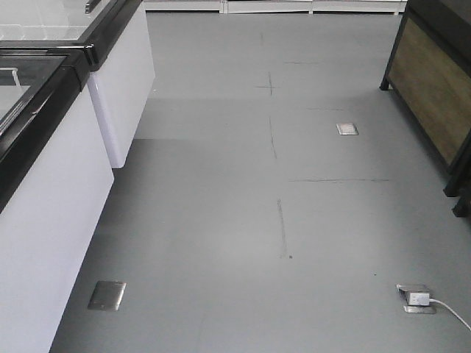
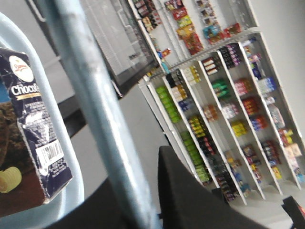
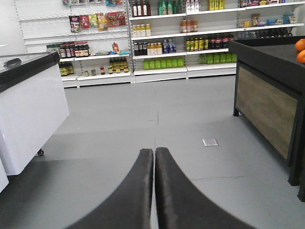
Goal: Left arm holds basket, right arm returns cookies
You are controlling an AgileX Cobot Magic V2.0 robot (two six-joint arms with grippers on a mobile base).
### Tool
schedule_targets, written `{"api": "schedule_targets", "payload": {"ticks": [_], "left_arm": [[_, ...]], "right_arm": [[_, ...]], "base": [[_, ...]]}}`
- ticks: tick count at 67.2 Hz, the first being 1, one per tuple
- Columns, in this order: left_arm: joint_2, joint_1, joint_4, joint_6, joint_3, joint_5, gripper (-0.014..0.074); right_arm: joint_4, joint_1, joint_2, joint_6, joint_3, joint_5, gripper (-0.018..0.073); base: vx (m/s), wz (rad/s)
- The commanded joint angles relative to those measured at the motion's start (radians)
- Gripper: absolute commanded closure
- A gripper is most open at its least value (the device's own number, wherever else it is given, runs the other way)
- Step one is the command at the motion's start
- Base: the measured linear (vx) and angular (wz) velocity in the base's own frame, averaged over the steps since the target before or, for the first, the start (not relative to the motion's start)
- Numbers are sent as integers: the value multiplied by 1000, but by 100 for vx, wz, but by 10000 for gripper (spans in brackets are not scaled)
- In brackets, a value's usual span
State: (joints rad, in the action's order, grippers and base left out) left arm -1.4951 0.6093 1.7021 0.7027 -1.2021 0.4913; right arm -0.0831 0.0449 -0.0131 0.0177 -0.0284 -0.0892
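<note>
Holding the basket (image 2: 76, 187) by its handle (image 2: 95, 109), cookies (image 2: 28, 143) inside against the rim.
Around that pale blue handle the left gripper (image 2: 143, 214) is clamped; the right gripper (image 3: 154, 191) hangs over grey floor (image 3: 119, 124), fingers pressed together, empty, facing shelves (image 3: 190, 38).

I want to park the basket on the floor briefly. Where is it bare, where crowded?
Bare floor runs down the middle, between the white freezer cabinets and the wood-panelled stand. Crowded at the near edge on the stand's side: a floor socket holds a plug, its white cable trailing off.
</note>
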Motion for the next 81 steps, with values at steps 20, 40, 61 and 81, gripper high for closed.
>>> {"api": "schedule_targets", "payload": {"ticks": [20, 40, 61, 81], "left_arm": [[105, -41, 79, -116, -58, 263, 603], [154, -295, 78, -115, -7, 272, 603], [271, -585, 80, -54, 135, 232, 603], [417, -805, 80, -26, 307, 188, 603]], "right_arm": [[6, 6, -5, 5, -3, 71, 567], [6, 6, -5, 5, -3, 71, 567], [6, 6, -5, 5, -3, 71, 567], [6, 6, -5, 5, -3, 71, 567]], "base": [[0, 0], [0, 0], [0, 0], [0, 0]]}}
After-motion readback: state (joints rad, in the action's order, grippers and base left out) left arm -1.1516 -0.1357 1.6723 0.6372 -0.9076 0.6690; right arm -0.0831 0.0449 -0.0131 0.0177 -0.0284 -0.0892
